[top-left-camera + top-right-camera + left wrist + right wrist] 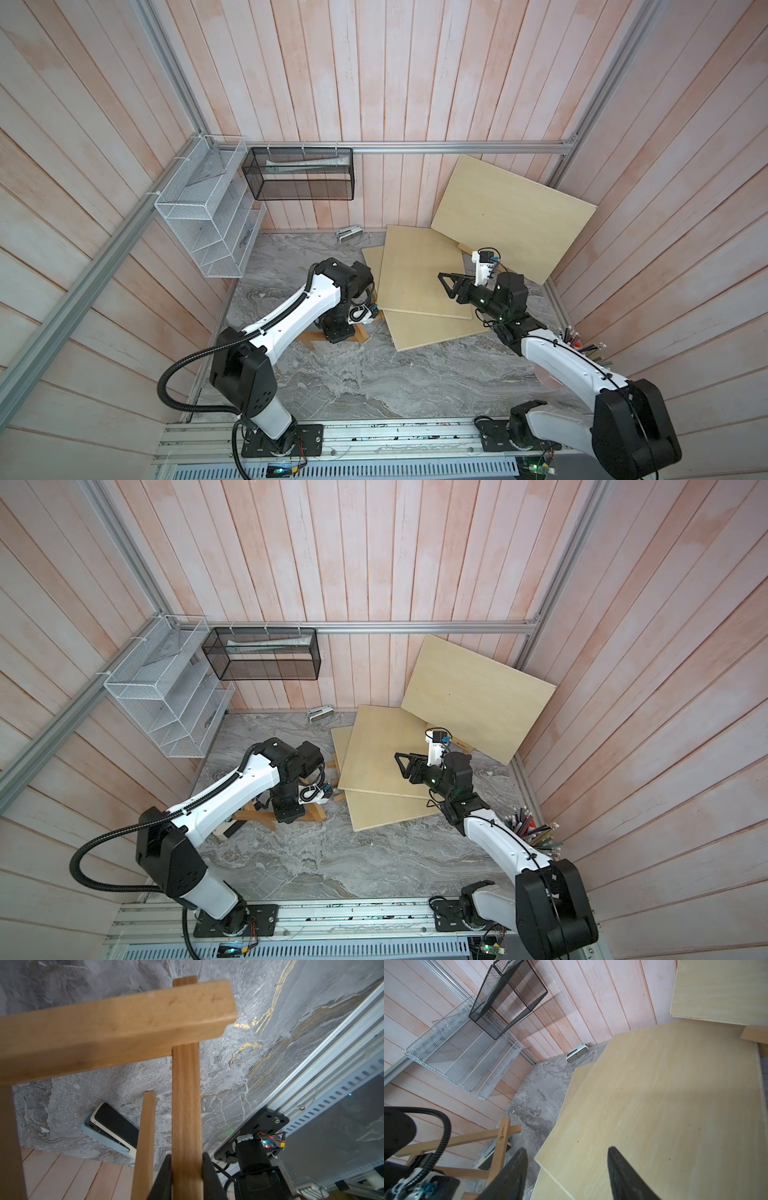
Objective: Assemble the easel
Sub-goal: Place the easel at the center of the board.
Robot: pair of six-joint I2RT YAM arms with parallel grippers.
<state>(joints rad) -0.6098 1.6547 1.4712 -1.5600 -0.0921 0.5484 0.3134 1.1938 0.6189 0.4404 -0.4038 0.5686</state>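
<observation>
In a top view the easel sits at the worktop's nine o'clock. The right gripper hangs released over plywood panels at two o'clock. Left wrist: the left gripper clenches an easel rail, so standing the frame up seems next, needing a steady lift. Right wrist: the upright's stamp is unreadable.

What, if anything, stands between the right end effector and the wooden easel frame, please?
Pale plywood boards lie on the grey marble tabletop between them. The open right end effector hovers over the pale plywood boards; the wooden easel frame lies beside them. The left arm leans over it, the left end effector clamped on one wooden bar.
</observation>
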